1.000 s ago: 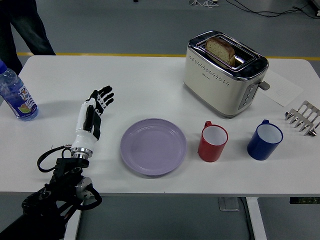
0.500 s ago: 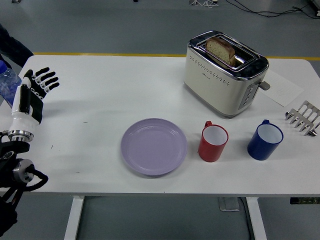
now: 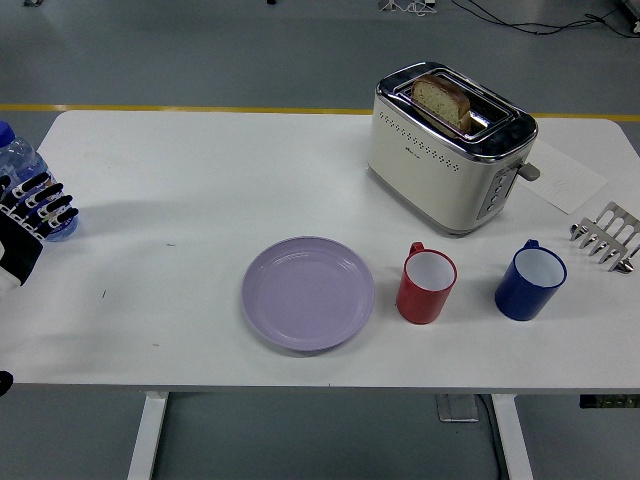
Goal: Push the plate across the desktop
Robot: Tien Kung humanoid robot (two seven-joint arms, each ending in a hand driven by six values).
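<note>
A lilac plate lies flat on the white table, near the front edge and a little left of centre. My left hand shows only at the far left edge, fingers closing around a water bottle, far from the plate. It partly covers the bottle there. My right arm is out of the picture.
A water bottle stands at the left edge. A red mug sits just right of the plate, a blue mug further right. A cream toaster with bread stands behind them. A metal rack and paper lie at the right.
My left hand has drawn back leftward, from beside the plate to the picture's left edge, most of the arm now out of view. The person at the top left is gone. The plate has not moved.
</note>
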